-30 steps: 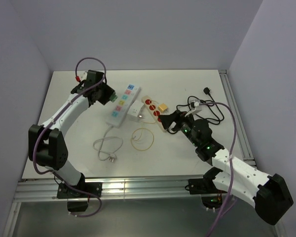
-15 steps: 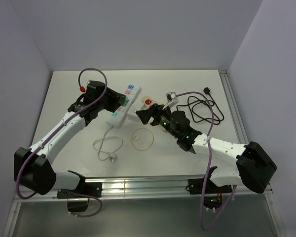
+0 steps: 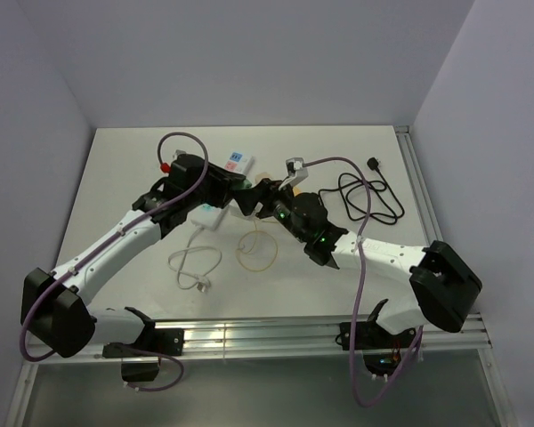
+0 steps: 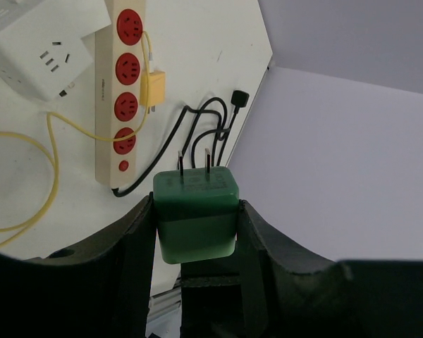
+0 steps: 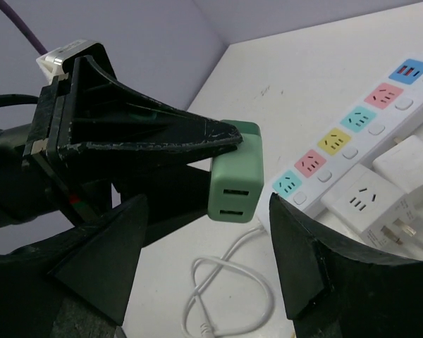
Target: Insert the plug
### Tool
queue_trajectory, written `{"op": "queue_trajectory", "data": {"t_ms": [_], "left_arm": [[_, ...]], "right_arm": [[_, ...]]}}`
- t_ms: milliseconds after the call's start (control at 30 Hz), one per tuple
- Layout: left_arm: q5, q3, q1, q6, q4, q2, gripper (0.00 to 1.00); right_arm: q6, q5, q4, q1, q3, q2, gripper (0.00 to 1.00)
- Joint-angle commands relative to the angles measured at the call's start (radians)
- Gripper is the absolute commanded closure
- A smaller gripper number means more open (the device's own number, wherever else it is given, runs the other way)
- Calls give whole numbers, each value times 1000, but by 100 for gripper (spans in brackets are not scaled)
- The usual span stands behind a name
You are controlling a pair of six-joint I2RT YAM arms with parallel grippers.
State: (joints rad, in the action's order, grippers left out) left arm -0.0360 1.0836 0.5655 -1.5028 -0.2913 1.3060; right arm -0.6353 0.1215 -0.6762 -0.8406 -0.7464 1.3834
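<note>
Left wrist | left fingers [image 4: 135,248] clamp green plug [image 4: 195,211], open air ahead | right fingers [image 5: 304,262] spread

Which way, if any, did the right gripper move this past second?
Yes: right gripper swung left, ending by the white strip and left gripper.

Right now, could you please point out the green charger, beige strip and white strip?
green charger [image 4: 195,215]: left wrist view, side face.
beige strip [image 4: 126,87]: left wrist view, body between red sockets.
white strip [image 5: 333,141]: right wrist view, yellow socket.

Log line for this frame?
left gripper: shut on green USB charger | right gripper: open, facing charger | white power strip: charger not inserted
</note>
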Motion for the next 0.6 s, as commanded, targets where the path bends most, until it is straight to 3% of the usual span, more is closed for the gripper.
{"op": "queue_trajectory", "data": {"t_ms": [0,100,200,567], "left_arm": [[-38,1,25,-42,69,-28,90],[-39,4,34,-43,61,-25,90],[-36,-4,37,-50,50,-30,90],[-21,-53,39,-66,66,-66,90]], "right_arm": [[22,66,-14,-18,-53,6,24],[23,96,-6,-23,-51,8,27],[25,116,-2,-25,-51,8,37],[17,124,-2,-26,-57,26,40]]}}
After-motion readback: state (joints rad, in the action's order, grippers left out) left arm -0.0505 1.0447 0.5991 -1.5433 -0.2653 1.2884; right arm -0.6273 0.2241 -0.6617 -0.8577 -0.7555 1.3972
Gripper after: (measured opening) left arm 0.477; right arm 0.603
